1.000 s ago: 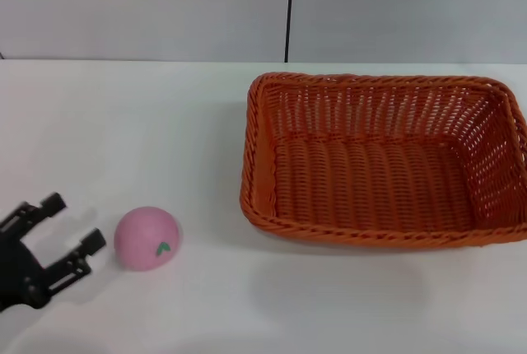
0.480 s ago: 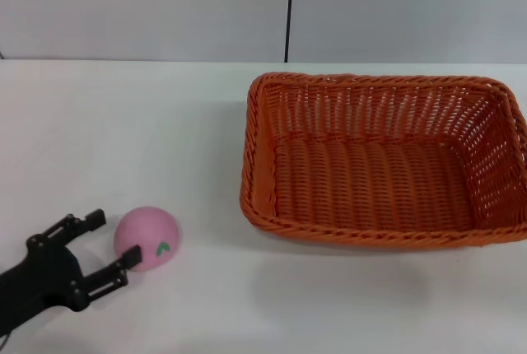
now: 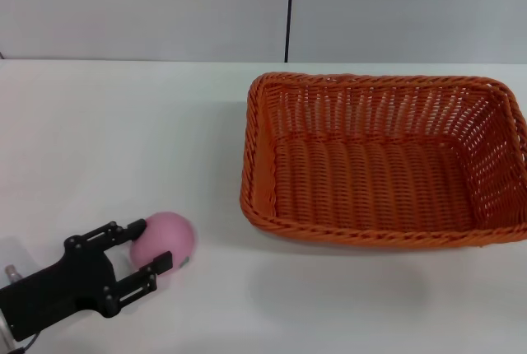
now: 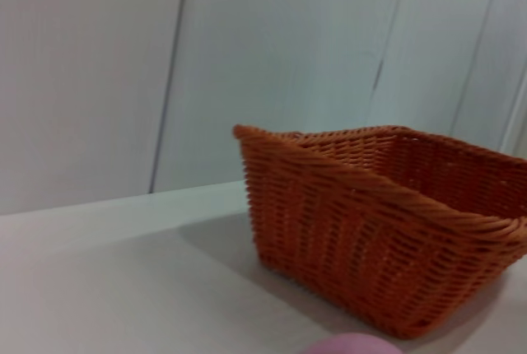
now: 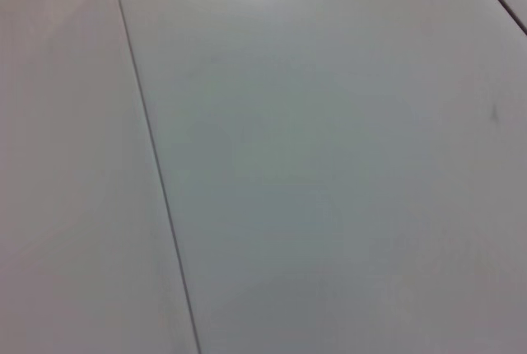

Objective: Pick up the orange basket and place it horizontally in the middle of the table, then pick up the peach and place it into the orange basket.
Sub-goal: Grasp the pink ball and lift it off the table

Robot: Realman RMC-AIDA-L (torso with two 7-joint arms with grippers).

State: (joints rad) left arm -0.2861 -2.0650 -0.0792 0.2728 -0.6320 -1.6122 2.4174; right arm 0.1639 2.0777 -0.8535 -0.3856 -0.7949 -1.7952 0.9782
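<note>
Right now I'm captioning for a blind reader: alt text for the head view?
The left end effector, fingers open around the peach, is at the near left of the white table. The empty orange basket sits to the right.

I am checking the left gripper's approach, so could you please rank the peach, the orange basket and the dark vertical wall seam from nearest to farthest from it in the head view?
1. The peach, between the left gripper's fingers, near left.
2. The orange basket, to the right.
3. The dark vertical wall seam, behind the table.
</note>
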